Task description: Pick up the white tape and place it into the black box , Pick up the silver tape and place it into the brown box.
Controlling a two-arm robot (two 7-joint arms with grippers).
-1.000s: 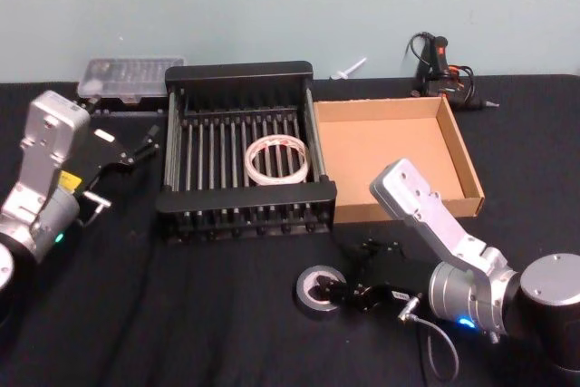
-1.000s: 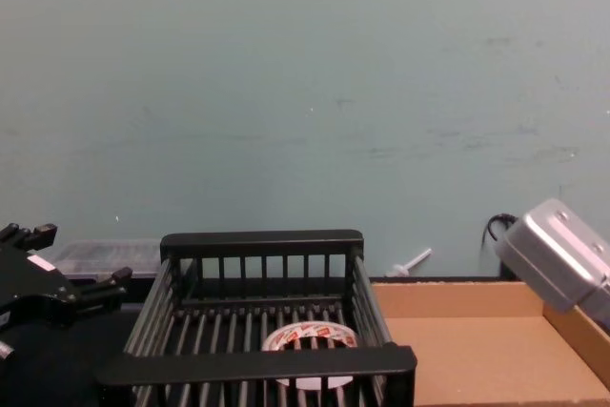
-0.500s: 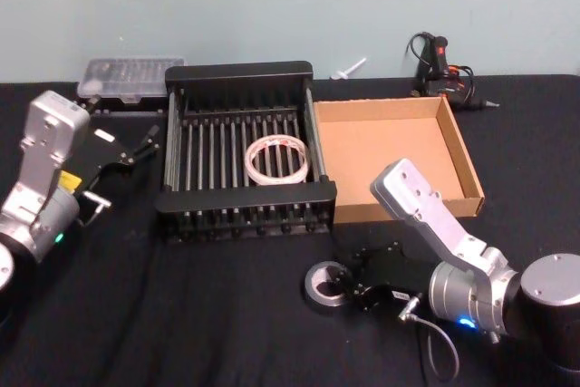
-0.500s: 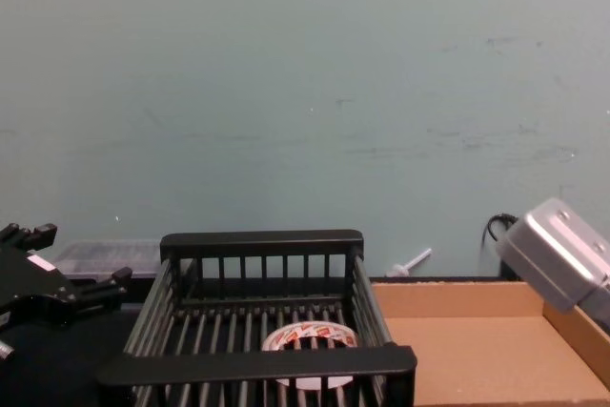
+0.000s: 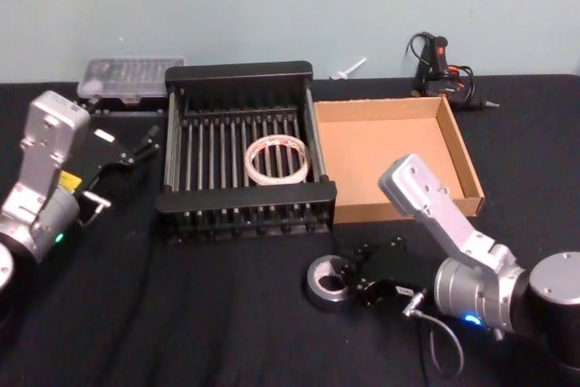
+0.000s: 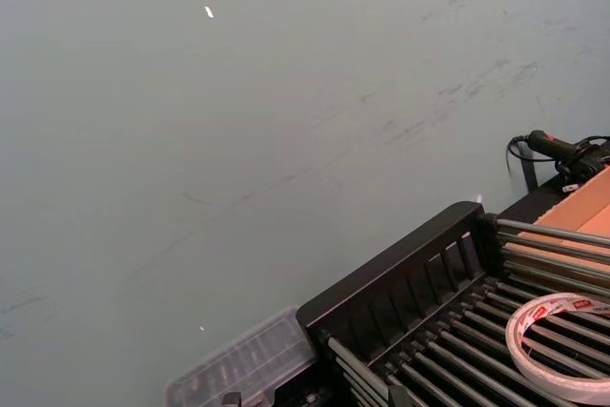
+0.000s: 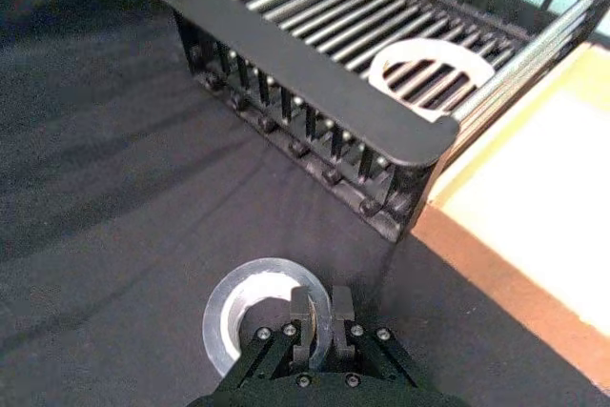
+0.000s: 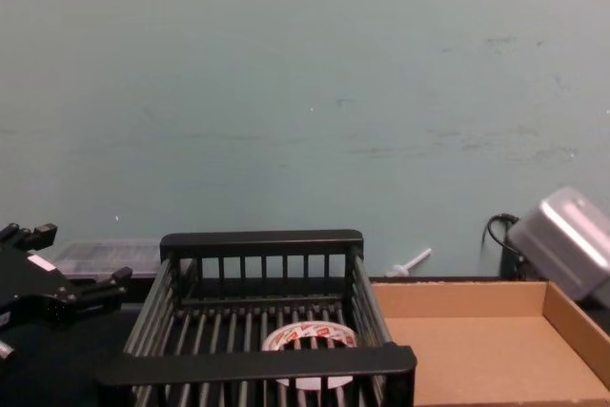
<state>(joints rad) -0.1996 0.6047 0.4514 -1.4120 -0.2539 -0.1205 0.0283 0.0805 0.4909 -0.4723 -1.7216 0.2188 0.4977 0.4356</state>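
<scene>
Two rolls concern us, and one is already home: the white tape (image 5: pixel 277 159) lies flat on the slats of the black box (image 5: pixel 237 73), toward that crate's right side. Starting at the left, our left gripper (image 5: pixel 134 149) hangs above the cloth just beside the black box's left wall, carrying nothing, its fingers spread wide and pointing toward the crate. We judge it parked.

Moving rightward past the crate, the silver tape (image 5: pixel 328 281) sits on the black cloth in front of the gap between the two boxes, below the black box's near right corner. Our right gripper (image 5: pixel 352 280) is at it from the roll's right side. In the right wrist view the fingers (image 7: pixel 308 316) are pinched on the roll's wall, one inside the pale core and one outside, jaws nearly together with only the tape's thickness between. The roll looks slightly tipped in the head view, so we judge a lift is starting.

The relation that matters next: the brown box (image 5: pixel 459 150) lies behind and to the right of the held roll, its near wall between the gripper and the bare floor. The right arm is plainly the nearer one, and the carry should rise over that low wall.
</scene>
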